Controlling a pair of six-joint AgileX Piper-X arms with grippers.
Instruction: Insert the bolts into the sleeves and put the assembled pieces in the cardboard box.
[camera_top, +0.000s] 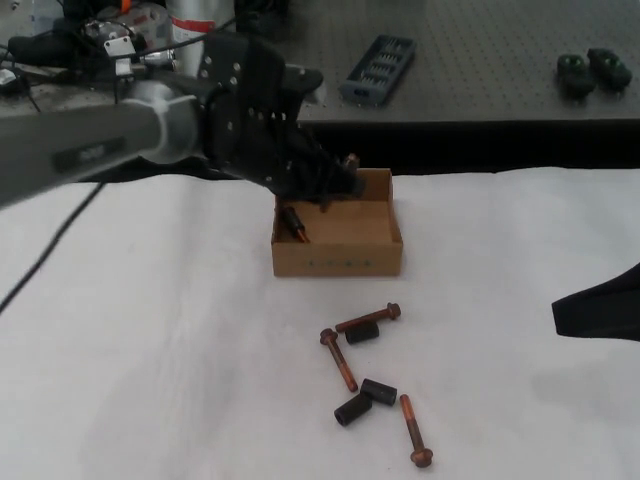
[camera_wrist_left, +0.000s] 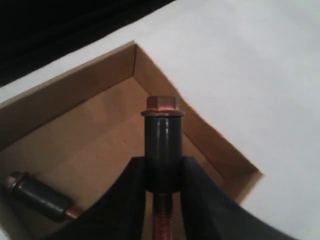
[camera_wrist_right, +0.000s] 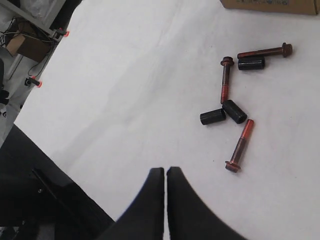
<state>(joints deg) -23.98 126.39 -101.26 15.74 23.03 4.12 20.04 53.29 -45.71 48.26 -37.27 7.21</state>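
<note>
Now, your left gripper: clamped on an assembled piece — smooth dark sleeve, coppery hex-head bolt — over the cardboard box.
Inside the box: another assembled piece.
Right gripper: fingers together.
Near the box: three loose bolts, three loose sleeves.

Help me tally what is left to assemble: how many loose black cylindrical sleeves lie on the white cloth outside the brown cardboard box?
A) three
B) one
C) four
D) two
A: one black cylindrical sleeve lies beside a copper-coloured bolt, and two more sleeves lie close together.
</note>
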